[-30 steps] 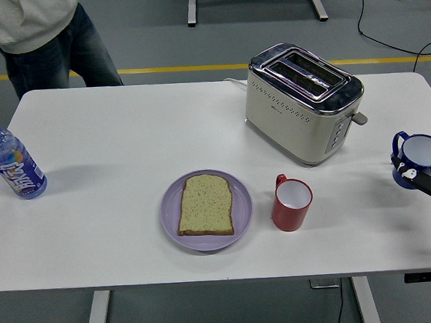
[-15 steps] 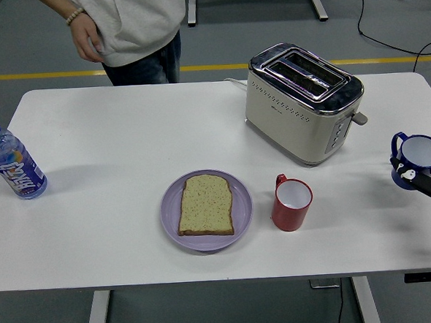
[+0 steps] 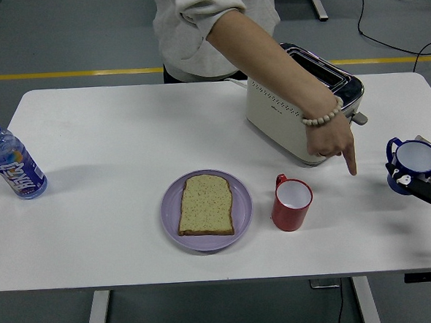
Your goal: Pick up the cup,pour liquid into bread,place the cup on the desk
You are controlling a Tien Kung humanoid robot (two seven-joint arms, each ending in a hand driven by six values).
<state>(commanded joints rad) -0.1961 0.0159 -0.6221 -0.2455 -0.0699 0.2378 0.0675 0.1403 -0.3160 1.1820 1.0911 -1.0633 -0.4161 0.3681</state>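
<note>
Blue cup (image 3: 414,158) stays clamped in my right hand (image 3: 428,185) at the table's right edge; a person's hand (image 3: 330,141) has reached in (pointing), so I hold off pouring.

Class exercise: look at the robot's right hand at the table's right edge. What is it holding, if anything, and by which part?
The right hand holds the blue cup, gripping its body from the side; its handle is free.
</note>
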